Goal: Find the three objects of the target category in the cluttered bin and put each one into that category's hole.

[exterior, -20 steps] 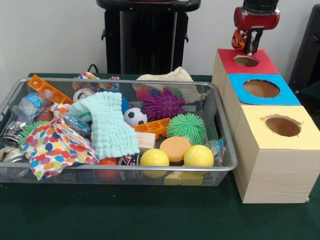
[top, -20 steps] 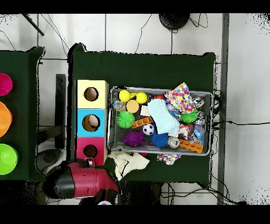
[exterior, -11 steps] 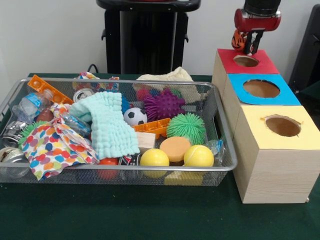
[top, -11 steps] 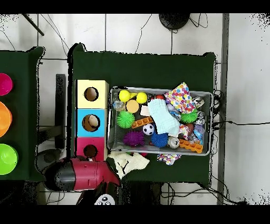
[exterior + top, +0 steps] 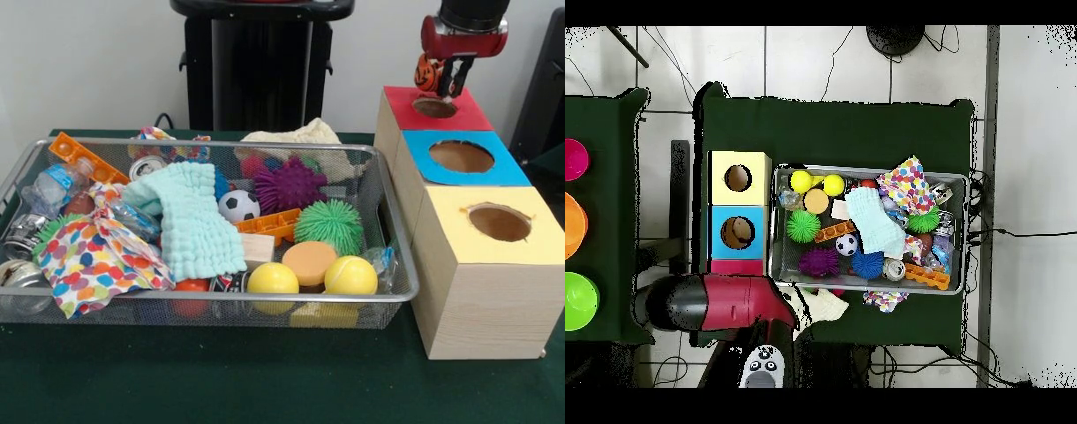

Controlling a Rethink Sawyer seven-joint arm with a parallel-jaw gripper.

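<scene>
My gripper (image 5: pixel 448 79) is shut, with a small orange-and-black pumpkin-face ornament beside its fingers, not between them. It hangs just above the round hole (image 5: pixel 434 108) of the red-topped wooden box. In front of that box stand the blue-topped box (image 5: pixel 462 156) and the yellow-topped box (image 5: pixel 499 221), each with its own hole. To their left is the wire mesh bin (image 5: pixel 221 301), full of mixed objects. In the overhead view the red arm (image 5: pixel 715 303) covers the red box, so only the blue box (image 5: pixel 715 232) and the yellow box (image 5: pixel 715 178) show beside the bin (image 5: pixel 870 168).
The bin holds two yellow balls (image 5: pixel 273 278), a green spiky ball (image 5: pixel 329 223), a purple spiky ball (image 5: pixel 290 185), a small soccer ball (image 5: pixel 237 206), a mint cloth (image 5: pixel 192 225) and a polka-dot cloth (image 5: pixel 88 256). A cream cloth (image 5: pixel 300 134) lies behind the bin.
My gripper has shifted slightly right and upward over the red box, with the pumpkin-face ornament still beside its fingers. In the overhead view the arm has swung over the red box and hides it.
</scene>
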